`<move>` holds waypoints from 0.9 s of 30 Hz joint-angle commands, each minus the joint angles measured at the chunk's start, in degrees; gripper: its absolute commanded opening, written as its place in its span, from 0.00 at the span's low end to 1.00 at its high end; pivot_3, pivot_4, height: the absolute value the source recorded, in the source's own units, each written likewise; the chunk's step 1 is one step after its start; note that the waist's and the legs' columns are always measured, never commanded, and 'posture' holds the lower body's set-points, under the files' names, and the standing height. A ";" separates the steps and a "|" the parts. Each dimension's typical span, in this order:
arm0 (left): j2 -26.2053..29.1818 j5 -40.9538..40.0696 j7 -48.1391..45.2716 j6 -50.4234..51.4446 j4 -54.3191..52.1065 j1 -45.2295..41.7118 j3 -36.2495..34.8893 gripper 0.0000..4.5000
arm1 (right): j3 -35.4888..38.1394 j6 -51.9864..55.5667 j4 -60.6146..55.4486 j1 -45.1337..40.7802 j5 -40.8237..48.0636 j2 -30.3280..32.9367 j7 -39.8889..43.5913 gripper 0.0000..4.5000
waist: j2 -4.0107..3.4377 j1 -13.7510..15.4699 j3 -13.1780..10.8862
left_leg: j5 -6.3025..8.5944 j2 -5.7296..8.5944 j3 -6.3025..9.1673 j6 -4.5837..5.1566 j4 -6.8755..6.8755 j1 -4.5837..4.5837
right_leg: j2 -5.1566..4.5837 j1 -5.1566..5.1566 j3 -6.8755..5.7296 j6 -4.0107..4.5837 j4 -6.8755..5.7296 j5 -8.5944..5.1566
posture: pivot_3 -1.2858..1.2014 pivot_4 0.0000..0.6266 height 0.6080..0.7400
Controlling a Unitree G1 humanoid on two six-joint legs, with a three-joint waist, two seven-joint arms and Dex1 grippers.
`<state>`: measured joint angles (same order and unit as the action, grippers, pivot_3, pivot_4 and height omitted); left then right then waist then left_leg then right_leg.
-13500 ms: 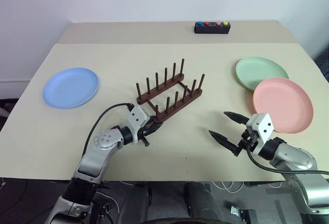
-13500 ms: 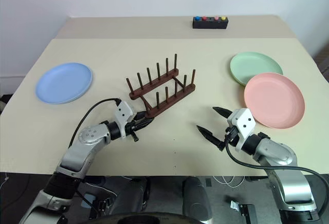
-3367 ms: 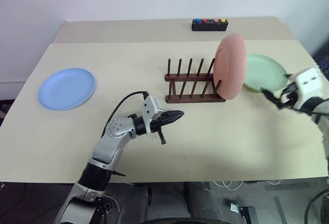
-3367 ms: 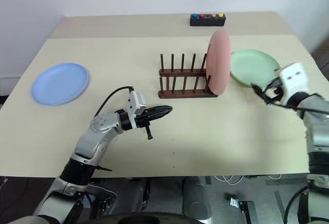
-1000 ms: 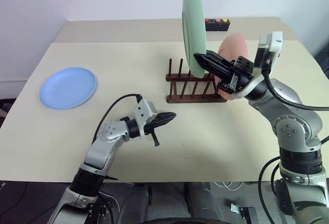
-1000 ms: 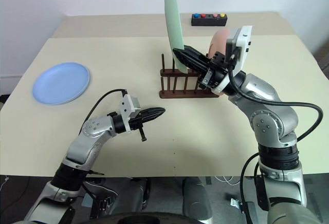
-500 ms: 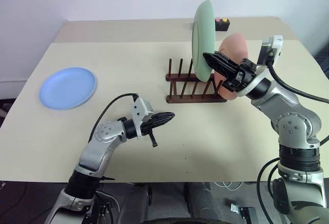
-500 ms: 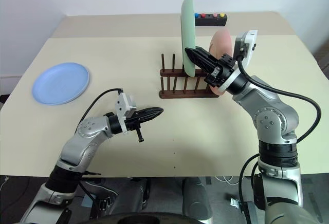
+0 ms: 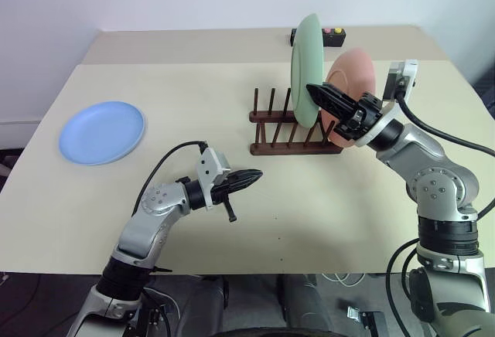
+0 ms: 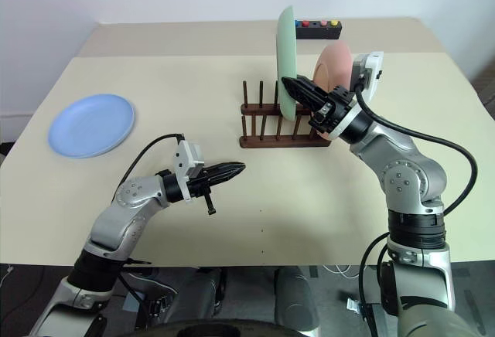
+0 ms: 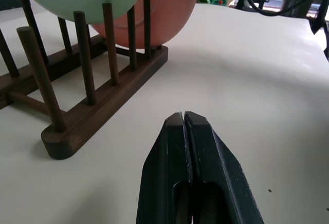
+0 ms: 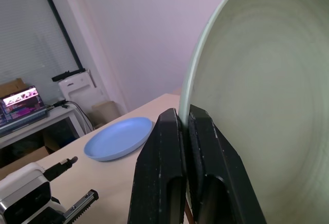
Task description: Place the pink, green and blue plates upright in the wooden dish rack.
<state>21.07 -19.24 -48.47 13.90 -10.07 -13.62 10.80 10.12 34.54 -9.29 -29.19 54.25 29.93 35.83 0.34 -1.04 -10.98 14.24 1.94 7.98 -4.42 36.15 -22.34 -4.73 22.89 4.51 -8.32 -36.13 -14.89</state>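
Pink plate [image 9: 352,82] stands in the rack [image 9: 290,140]; right claw [image 9: 319,94] clamps the green plate [image 9: 305,66] above it, blue plate [image 9: 102,131] flat on the table [image 9: 193,82], left claw [image 9: 249,176] closed, empty.

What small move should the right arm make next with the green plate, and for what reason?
Probably lower it a little further. The right tool is shut on the rim of the green plate, which stands upright over the wooden dish rack, beside the pink plate. Whether its lower edge sits on the rails yet, I cannot tell.
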 commanded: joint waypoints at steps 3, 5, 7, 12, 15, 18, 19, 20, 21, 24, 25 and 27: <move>0.15 -0.13 -0.29 -1.74 -1.04 0.23 -0.61 0.00 | 2.64 0.23 -1.62 -0.70 1.36 -0.71 0.30 0.21 | 0.00 0.02 0.00 | 0.00 0.00 0.00 0.00 0.00 0.00 | 0.00 0.00 0.00 0.00 0.00 0.00 | 0.52 0.24 1.00; 0.14 -0.13 -0.27 -1.78 -1.03 0.15 -0.53 0.00 | 2.75 0.30 -1.67 -0.65 1.23 -0.75 0.18 0.43 | 0.00 0.00 0.00 | 0.00 0.00 0.00 0.00 0.00 0.00 | 0.00 0.00 0.00 0.00 0.00 0.00 | 0.52 0.24 1.00; 0.12 -0.14 -0.22 -1.73 -1.09 0.09 -0.47 0.00 | 2.81 0.31 -1.76 -0.60 1.15 -0.74 0.08 0.65 | 0.00 -0.02 0.00 | 0.00 0.00 0.00 0.00 0.00 0.00 | 0.00 0.00 0.00 0.00 0.00 0.00 | 0.52 0.24 1.00; 0.09 -0.19 -0.08 -1.33 -1.32 -0.10 -0.37 0.00 | 2.76 -0.78 -1.92 -0.40 -0.87 -0.45 -0.38 0.99 | 0.00 0.00 0.00 | 0.00 0.00 0.00 0.00 0.00 -0.01 | 0.00 0.01 0.00 0.00 0.00 0.00 | 0.52 0.24 1.00; 0.06 -0.19 0.04 -1.14 -1.41 -0.24 -0.34 0.00 | 2.92 -1.27 -1.75 -0.49 -1.99 -0.33 -0.38 0.99 | 0.00 -0.01 0.00 | 0.00 0.00 0.00 0.00 -0.01 -0.01 | 0.00 0.01 0.00 0.00 0.00 0.00 | 0.52 0.24 1.00; 0.02 -0.20 0.10 -1.00 -1.47 -0.35 -0.28 0.00 | 2.79 -2.13 -1.70 -0.76 -3.72 0.17 -0.13 0.99 | 0.00 0.00 0.00 | 0.00 0.00 0.00 0.00 0.00 -0.01 | 0.00 0.01 0.00 0.00 0.00 0.00 | 0.52 0.24 1.00; 0.01 -0.20 0.12 -0.97 -1.49 -0.39 -0.28 0.00 | 2.80 -2.38 -1.68 -0.91 -4.16 0.26 -0.11 0.99 | 0.00 0.00 0.00 | 0.00 0.00 0.00 0.00 0.00 -0.01 | 0.00 0.01 0.00 0.00 0.00 0.00 | 0.52 0.24 1.00; -0.01 -0.21 0.16 -0.90 -1.51 -0.46 -0.28 0.00 | 2.86 -2.58 -1.65 -1.12 -4.56 0.32 -0.07 0.99 | 0.00 -0.01 0.00 | 0.00 0.00 0.00 0.00 -0.01 -0.01 | 0.00 0.01 0.00 0.00 0.01 0.00 | 0.52 0.24 1.00; 0.00 -0.25 0.18 -0.81 -1.57 -0.50 -0.30 0.00 | 2.89 -2.76 -1.67 -1.31 -4.90 0.39 -0.01 0.99 | 0.00 -0.01 0.00 | 0.00 0.00 0.00 0.00 -0.01 0.00 | 0.00 0.01 0.00 0.00 0.01 0.00 | 0.52 0.24 1.00; 0.05 -0.36 0.28 -0.49 -1.87 -0.63 -0.39 0.00 | 2.66 -3.79 -1.98 -2.00 -6.65 0.86 0.16 0.99 | 0.00 -0.01 0.00 | 0.00 0.00 0.00 0.00 0.00 -0.01 | 0.00 0.01 0.00 0.00 0.00 0.00 | 0.52 0.24 1.00; 0.03 -0.36 0.32 -0.42 -1.91 -0.69 -0.40 0.00 | 2.59 -4.24 -2.01 -2.22 -7.36 0.97 0.23 0.99 | 0.00 0.00 0.00 | 0.00 0.00 0.00 0.00 0.00 -0.01 | 0.00 0.01 0.00 0.00 0.01 0.00 | 0.52 0.24 1.00; 0.10 -0.58 0.58 -0.19 -2.29 -0.77 -0.85 0.00 | 2.47 -5.14 -2.52 -3.20 -8.79 1.40 0.26 0.99 | 0.00 -0.03 0.00 | 0.00 0.00 -0.01 0.00 0.00 -0.01 | 0.00 0.01 0.00 0.00 0.00 0.00 | 0.52 0.24 1.00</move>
<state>21.08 -19.24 -48.21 13.74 -10.10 -13.76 10.80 11.24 31.36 -9.34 -30.46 46.16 30.39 35.76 0.34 -1.07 -10.98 14.24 1.94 7.98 -4.42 36.14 -22.35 -4.73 22.91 4.50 -8.32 -36.13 -14.89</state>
